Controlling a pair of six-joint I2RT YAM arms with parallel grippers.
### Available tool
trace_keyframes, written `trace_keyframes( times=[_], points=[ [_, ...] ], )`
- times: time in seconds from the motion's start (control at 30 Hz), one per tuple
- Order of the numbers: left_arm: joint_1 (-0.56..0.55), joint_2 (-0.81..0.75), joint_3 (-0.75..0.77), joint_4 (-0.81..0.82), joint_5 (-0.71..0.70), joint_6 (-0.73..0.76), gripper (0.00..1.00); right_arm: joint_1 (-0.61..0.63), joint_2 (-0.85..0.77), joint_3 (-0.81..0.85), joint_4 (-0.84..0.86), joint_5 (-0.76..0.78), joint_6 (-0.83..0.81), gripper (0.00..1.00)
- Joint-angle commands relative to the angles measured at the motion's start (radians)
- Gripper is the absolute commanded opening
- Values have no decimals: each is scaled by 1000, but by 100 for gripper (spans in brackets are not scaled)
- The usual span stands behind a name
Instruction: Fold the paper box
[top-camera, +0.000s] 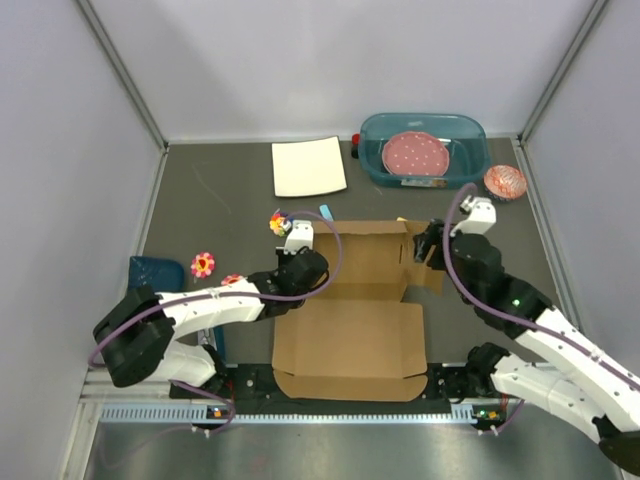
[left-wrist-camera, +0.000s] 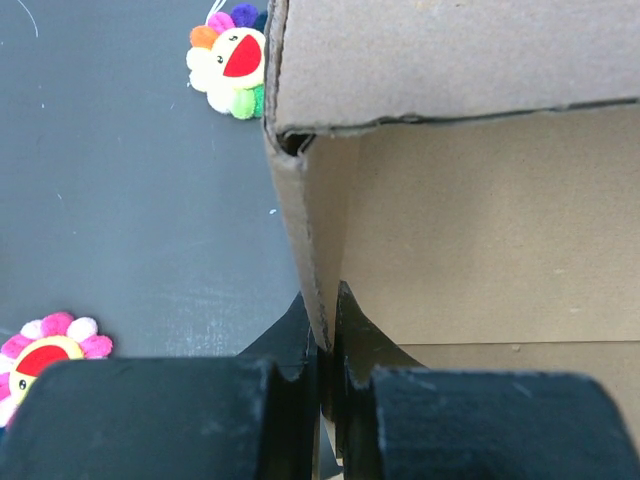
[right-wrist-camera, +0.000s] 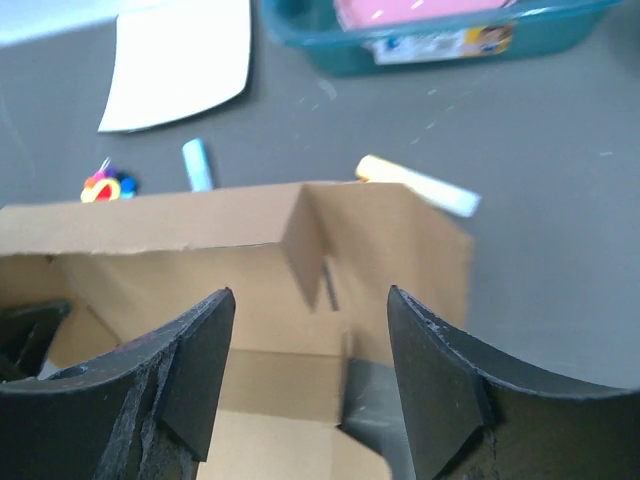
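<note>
my left fingers (left-wrist-camera: 292, 340) are clenched on the raised left wall of the paper box (top-camera: 345, 335), which sits on the surface (top-camera: 220, 215) between my arms; my right fingers (right-wrist-camera: 200, 350) hang released over its right corner.

Soft, even overhead light keeps the top view sharp, with faint shadows beside the plain brown corrugated cardboard box (top-camera: 350, 340). The right wrist view is soft throughout; the left blurs its black gripper fingers (left-wrist-camera: 150, 420).
</note>
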Motion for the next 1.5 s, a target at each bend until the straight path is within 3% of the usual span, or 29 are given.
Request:
trace_keyframes(
  times=[0.0,0.23,0.53,0.77,0.97,1.1,1.27,1.4,1.47],
  points=[
    [-5,-31,-32,-58,-1,18,0,-13,-44,14,-144,202,-48,64],
    [-5,-34,-26,-57,12,26,0,-38,51,-52,-145,201,40,64],
    [-5,-51,-26,-55,19,29,0,-102,117,-84,-79,193,24,63],
    [-6,-48,-26,-57,22,29,0,-163,174,-116,9,72,17,47],
    [-6,-42,-23,-57,23,30,0,-164,154,-150,101,-67,11,43],
    [-6,-36,-18,-55,22,37,0,-163,139,-155,116,-117,21,48],
    [-6,-39,-18,-58,5,49,0,-165,-22,-149,80,-82,3,62],
    [-6,-40,-41,-3,-4,92,0,-202,-159,-152,49,-63,-5,63],
    [-5,-52,-70,43,-27,121,0,-277,-198,-155,32,-92,21,63]
  ],
)
